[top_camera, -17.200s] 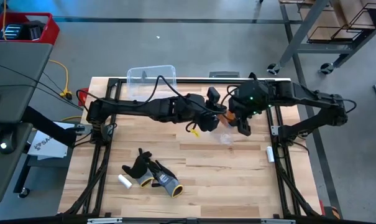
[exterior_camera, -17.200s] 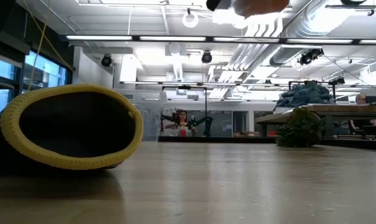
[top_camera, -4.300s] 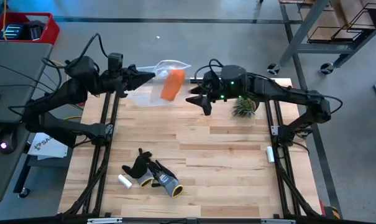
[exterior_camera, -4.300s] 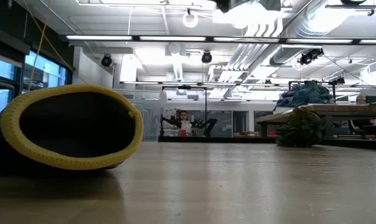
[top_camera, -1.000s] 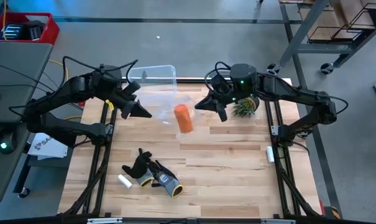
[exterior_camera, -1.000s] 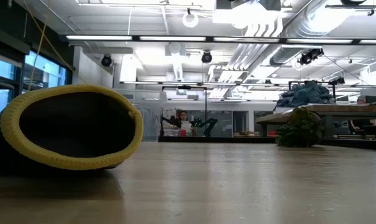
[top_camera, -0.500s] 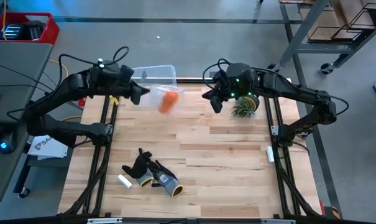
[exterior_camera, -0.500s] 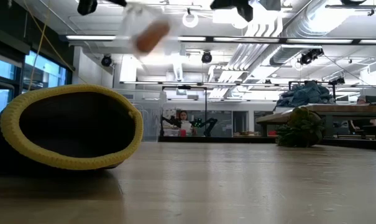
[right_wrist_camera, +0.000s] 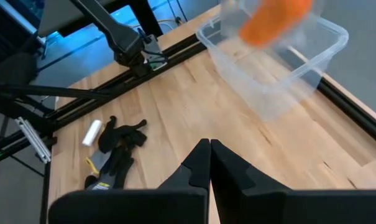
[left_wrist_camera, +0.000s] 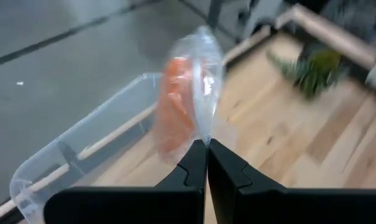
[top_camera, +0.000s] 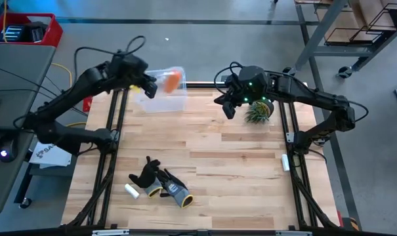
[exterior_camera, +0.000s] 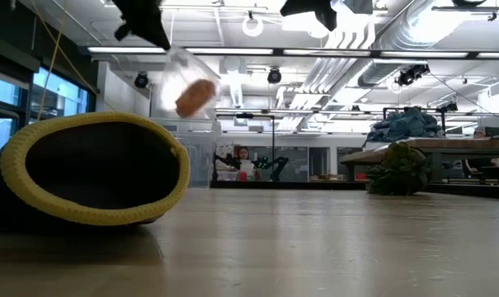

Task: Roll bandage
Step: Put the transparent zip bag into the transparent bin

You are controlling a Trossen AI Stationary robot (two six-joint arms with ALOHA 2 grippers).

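Note:
The bandage (top_camera: pixel 172 80) is a stubby orange roll inside a clear plastic bag (left_wrist_camera: pixel 203 74). My left gripper (top_camera: pixel 149 89) is shut on that bag and holds it in the air over the clear bin (top_camera: pixel 162 98) at the table's far edge. In the low view the roll (exterior_camera: pixel 195 96) hangs below the left gripper (exterior_camera: pixel 142 21). My right gripper (top_camera: pixel 228 109) is shut with nothing in it, in the air over the far middle of the table, beside a green plant-like thing (top_camera: pixel 258 113). My left gripper pinches the clear bag's edge (left_wrist_camera: pixel 206 135) between its two fingertips. The bag reaches out beyond the fingers, and the orange roll (left_wrist_camera: pixel 175 109) sits inside it next to the pinched edge. Bag and roll are lifted clear, over the bin.
Black, grey and yellow gloves (top_camera: pixel 162 182) and a small white cylinder (top_camera: pixel 131 191) lie near the table's front left. The glove's yellow cuff (exterior_camera: pixel 92 169) fills the left of the low view. Bare wood lies across the table's middle and right.
My left gripper has carried the bag with the bandage from over the table's middle toward the far edge. It now holds them over the clear bin, and the bag has swung round ahead of the fingers. Its fingers stayed shut.

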